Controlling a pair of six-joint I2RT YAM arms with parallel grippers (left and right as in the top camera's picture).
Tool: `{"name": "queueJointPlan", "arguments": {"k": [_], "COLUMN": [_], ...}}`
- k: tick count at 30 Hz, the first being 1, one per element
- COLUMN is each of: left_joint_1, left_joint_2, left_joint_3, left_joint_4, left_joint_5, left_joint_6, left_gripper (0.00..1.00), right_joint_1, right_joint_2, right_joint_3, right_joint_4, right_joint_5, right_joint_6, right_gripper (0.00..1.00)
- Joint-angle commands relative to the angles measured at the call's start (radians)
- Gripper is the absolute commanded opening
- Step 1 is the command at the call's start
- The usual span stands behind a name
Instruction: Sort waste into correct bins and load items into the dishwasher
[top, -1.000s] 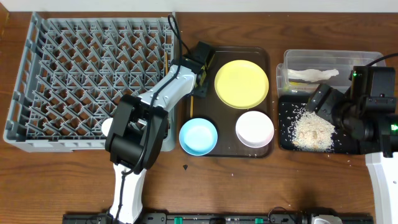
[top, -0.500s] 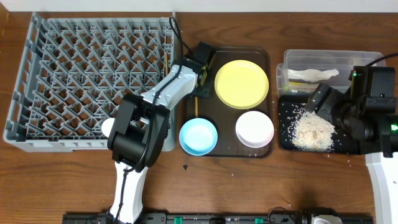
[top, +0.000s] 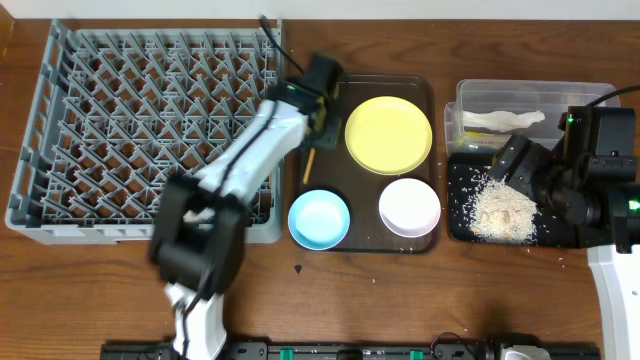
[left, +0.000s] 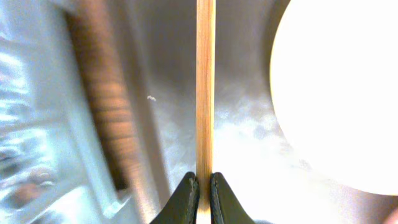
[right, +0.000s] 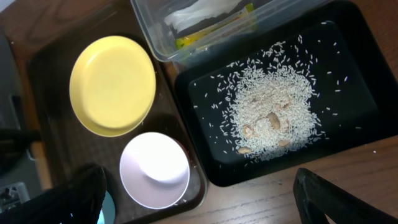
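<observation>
Left wrist view shows the left gripper (left: 200, 198) pinched shut on a wooden chopstick (left: 205, 87), which runs straight ahead over the brown serving tray (left: 168, 124), beside the yellow plate (left: 336, 93). Overhead, this grip sits at the serving tray's left side, next to the grey dish rack (top: 150, 130). The right gripper (right: 199, 180) hangs wide open and empty above the black tray (right: 354, 56) of rice scraps (right: 273, 112), near the clear tub (right: 152, 37).

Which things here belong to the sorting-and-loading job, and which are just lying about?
Job:
rack
chopstick, gripped by left claw
yellow plate
blue bowl
white bowl
tub holding napkin, wrapper
black tray holding rice

Lying about:
brown tray under the dishes
dark speck
</observation>
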Motion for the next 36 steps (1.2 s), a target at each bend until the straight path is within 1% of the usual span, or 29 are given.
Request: {"name": "queueJointPlan", "arguments": {"k": [1, 4, 8, 14, 18, 23, 25, 26, 27, 28, 30, 31, 33, 36], "left_joint_1": [0.044, 0.088, 0.152, 0.181, 0.18, 0.18, 0.18, 0.18, 0.18, 0.18, 0.179, 0.175, 0.161, 0.119], "left_joint_2": [-0.198, -0.271, -0.278, -0.229, -0.21, -0.209, -0.209, -0.209, -0.209, -0.211, -0.22, -0.236, -0.268, -0.34], "left_joint_3": [0.012, 0.012, -0.004, -0.107, -0.113, -0.118, -0.118, -0.118, -0.117, -0.114, -0.095, -0.075, -0.061, -0.06], "left_joint_4": [-0.048, -0.137, -0.227, -0.179, -0.178, -0.155, -0.154, -0.154, -0.158, -0.168, -0.208, -0.243, -0.264, -0.27], "left_joint_5": [-0.039, -0.086, -0.088, -0.076, -0.076, -0.084, -0.084, -0.081, -0.075, -0.069, -0.06, -0.031, 0.035, 0.148], "left_joint_6": [0.002, 0.0, -0.007, -0.006, -0.006, -0.002, -0.002, -0.002, -0.002, -0.002, -0.002, -0.002, -0.002, -0.002], "left_gripper": [0.08, 0.08, 0.08, 0.08, 0.09, 0.12, 0.17, 0.25, 0.38, 0.41, 0.41, 0.41, 0.42, 0.46], "right_joint_1": [-0.011, -0.011, -0.011, -0.011, -0.011, -0.011, -0.011, -0.011, -0.011, -0.011, -0.011, -0.011, -0.011, -0.011], "right_joint_2": [0.0, 0.0, 0.0, 0.0, 0.0, 0.0, 0.0, 0.0, 0.0, 0.0, 0.0, 0.0, 0.0, 0.0], "right_joint_3": [0.011, 0.011, 0.011, 0.011, 0.011, 0.011, 0.011, 0.011, 0.011, 0.011, 0.011, 0.011, 0.011, 0.011], "right_joint_4": [-0.001, -0.002, -0.006, -0.008, -0.008, -0.01, -0.01, -0.01, -0.01, -0.01, -0.013, -0.017, -0.02, -0.02], "right_joint_5": [-0.012, -0.012, -0.012, -0.012, -0.012, -0.013, -0.013, -0.013, -0.012, -0.012, -0.012, -0.012, -0.012, -0.012], "right_joint_6": [-0.014, -0.014, -0.014, -0.014, -0.014, -0.014, -0.014, -0.014, -0.014, -0.014, -0.014, -0.014, -0.014, -0.014], "right_gripper": [0.94, 0.94, 0.94, 0.94, 0.95, 0.94, 0.94, 0.94, 0.94, 0.94, 0.95, 0.95, 0.95, 0.95]}}
